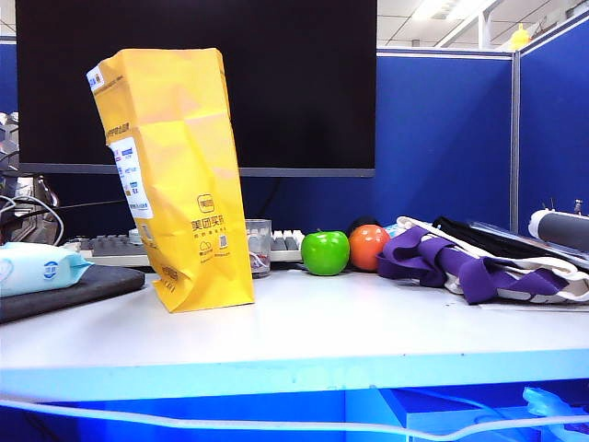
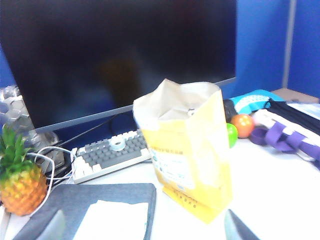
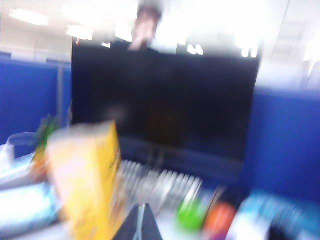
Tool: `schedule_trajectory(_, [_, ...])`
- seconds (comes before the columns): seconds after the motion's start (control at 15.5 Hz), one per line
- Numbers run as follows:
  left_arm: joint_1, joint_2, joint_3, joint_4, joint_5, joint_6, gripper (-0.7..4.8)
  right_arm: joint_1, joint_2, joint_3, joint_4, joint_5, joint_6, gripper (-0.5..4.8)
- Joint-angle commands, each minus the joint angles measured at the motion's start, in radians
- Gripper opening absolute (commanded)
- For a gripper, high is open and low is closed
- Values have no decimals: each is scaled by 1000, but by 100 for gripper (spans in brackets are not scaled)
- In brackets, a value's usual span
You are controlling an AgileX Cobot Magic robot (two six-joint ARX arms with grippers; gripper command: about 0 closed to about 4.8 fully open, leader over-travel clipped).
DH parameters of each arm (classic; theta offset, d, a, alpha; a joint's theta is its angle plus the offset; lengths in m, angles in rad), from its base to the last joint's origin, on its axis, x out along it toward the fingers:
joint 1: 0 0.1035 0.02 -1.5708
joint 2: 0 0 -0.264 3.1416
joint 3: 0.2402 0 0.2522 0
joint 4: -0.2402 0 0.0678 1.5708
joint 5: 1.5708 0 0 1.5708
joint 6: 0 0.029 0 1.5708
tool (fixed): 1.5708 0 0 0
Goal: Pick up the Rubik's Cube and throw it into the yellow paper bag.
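Yellow paper bag (image 1: 179, 180) is standing upright on the white surface (image 1: 350, 327), leaning a little toward the left of the exterior view, its open top not visible from that side. Paper is bright yellow and heavily creased; a printed logo with Chinese characters is showing low on the front face, and a white label strip is running down the left edge. In the left wrist view the bag (image 2: 192, 155) is showing an open mouth with a pale inner lining, rim crumpled. In the right wrist view it (image 3: 87, 185) is appearing only as a yellow blur. The Rubik's Cube is not showing in any view.
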Motion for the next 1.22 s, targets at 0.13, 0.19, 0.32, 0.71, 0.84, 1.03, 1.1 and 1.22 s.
schedule_trajectory(0.13, [1,-31,-94,15,-47,-26,325,1,-63,-263,128,7,109,-1])
schedule_trajectory(0.19, [2,-31,-122,13,-47,-15,295,0,-64,-306,129,6,110,-1])
schedule_trajectory(0.32, [2,-31,-186,17,-15,29,151,0,-65,-379,137,43,141,-1])
schedule_trajectory(0.71, [2,-31,-208,7,16,43,-5,0,-66,-462,93,166,237,-1])
schedule_trajectory(0.84, [2,-31,-219,12,71,56,-5,0,-66,-463,48,164,237,-1])
schedule_trajectory(1.03, [2,-31,-222,188,115,-299,-5,0,-66,-463,-39,159,237,-1])
schedule_trajectory(1.1, [2,-31,-222,246,86,-299,-5,0,-66,-463,-55,159,237,-1])
schedule_trajectory(1.22, [0,-31,-248,423,-27,-261,-5,0,-66,-463,-79,159,237,-1])
